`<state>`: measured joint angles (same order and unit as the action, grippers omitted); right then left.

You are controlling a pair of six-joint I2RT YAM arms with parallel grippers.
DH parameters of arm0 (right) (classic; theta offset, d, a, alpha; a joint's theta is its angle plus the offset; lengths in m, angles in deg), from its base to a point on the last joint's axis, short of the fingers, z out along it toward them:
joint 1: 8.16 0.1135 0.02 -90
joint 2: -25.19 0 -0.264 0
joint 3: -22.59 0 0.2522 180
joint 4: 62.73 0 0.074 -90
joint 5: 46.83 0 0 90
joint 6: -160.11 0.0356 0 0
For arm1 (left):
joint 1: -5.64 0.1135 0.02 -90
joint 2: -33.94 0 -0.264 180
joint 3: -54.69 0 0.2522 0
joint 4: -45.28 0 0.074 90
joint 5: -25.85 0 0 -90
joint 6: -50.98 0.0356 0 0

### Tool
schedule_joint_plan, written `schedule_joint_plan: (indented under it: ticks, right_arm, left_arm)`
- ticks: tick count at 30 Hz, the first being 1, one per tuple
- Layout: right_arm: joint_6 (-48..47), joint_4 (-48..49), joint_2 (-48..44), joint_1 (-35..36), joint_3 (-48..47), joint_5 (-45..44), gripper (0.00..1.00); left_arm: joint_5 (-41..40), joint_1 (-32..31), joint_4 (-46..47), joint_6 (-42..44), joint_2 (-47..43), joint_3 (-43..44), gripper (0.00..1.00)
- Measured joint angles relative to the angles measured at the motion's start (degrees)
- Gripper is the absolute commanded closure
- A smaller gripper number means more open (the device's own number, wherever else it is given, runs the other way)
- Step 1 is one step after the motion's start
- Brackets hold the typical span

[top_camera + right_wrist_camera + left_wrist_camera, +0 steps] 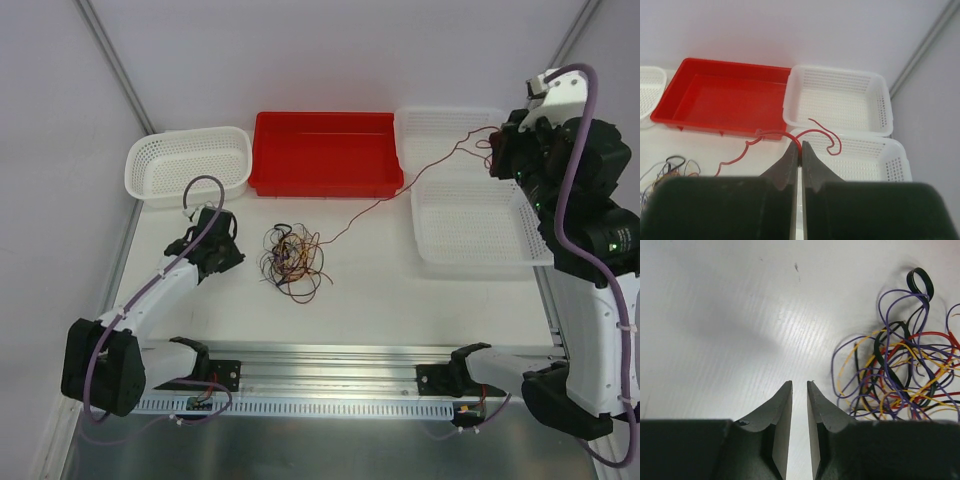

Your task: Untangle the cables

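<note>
A tangle of thin red, black, purple and yellow cables point(290, 262) lies on the table's middle; it also shows at the right of the left wrist view point(900, 370). My right gripper point(497, 160) is raised above the white baskets and shut on a red cable point(765, 140). That red cable point(400, 185) stretches from the jaws down past the red tray's corner to the tangle, and its free end curls over the near basket. My left gripper point(799, 385) is low over bare table just left of the tangle, its jaws a narrow gap apart and empty.
A red tray point(325, 180) stands at the back middle. An oval white basket point(150, 170) is at the back left. Two white rectangular baskets stand at the right, one far point(420, 120) and one near point(470, 250). A metal rail point(330, 375) runs along the near edge.
</note>
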<state>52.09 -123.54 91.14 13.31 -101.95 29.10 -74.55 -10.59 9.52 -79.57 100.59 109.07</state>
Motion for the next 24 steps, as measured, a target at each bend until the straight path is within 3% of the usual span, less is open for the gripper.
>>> schedule_joint_plan:
  ticks: [2, 4, 10, 13, 18, 24]
  right_arm:
    - [1.20, 0.02, 0.96, -4.98, -1.42, 1.42, 0.99]
    - [3.10, 0.13, 1.84, -10.16, -3.28, 4.66, 0.99]
    - [9.64, 4.35, 1.90, -13.14, -5.35, 19.10, 0.99]
    - [11.72, 6.29, 1.88, -13.16, -5.33, 23.91, 0.99]
    - [13.46, 7.65, 1.99, -13.16, -4.87, 29.33, 0.99]
    - [13.77, 7.80, 1.49, -13.16, -3.74, 32.46, 0.99]
  left_arm:
    - [-0.96, 0.20, -1.40, 1.18, -1.49, 0.04, 0.80]
    - [-1.86, 0.22, -2.56, 2.54, -2.84, 0.13, 0.70]
    - [3.06, -0.26, -4.31, 4.94, -6.12, 2.27, 0.18]
    - [6.12, -4.52, -2.78, 5.77, -6.40, 5.18, 0.06]
    - [9.94, -15.98, 4.26, 6.62, -3.45, 9.64, 0.03]
    - [8.57, -25.33, 10.99, 8.28, 8.76, 14.67, 0.02]
